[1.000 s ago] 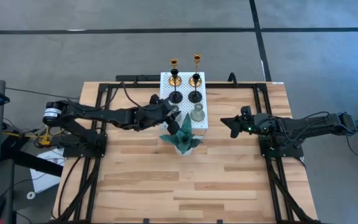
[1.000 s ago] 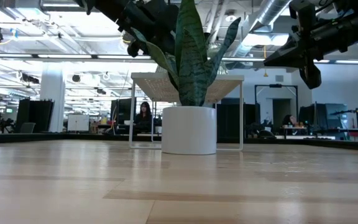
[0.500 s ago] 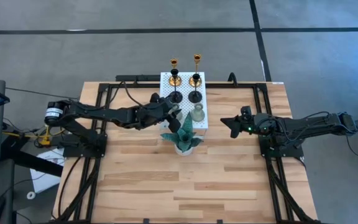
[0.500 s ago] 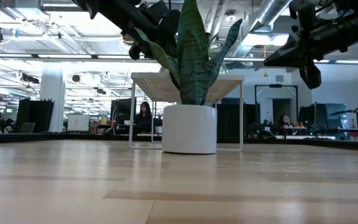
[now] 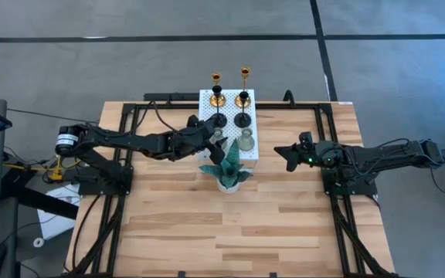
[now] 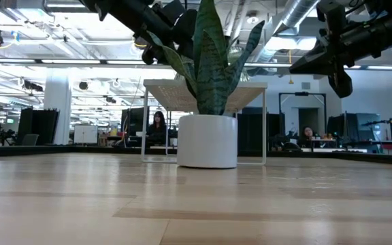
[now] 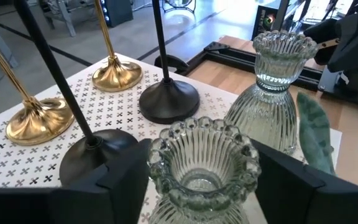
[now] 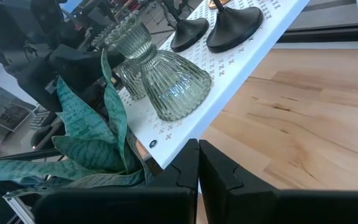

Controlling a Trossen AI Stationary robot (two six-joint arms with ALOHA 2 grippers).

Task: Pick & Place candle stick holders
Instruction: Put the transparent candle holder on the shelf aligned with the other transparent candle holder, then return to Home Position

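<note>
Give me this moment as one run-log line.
left gripper: open around glass holder on white board | right gripper: shut, idle beside board

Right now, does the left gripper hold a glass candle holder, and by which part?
No. The left gripper straddles the near glass holder at its cup, fingers apparently clear of it.

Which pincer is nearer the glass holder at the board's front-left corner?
Left. The left pincer straddles that ribbed glass holder with fingers open; the right pincer waits shut, off to the white board's right.
</note>
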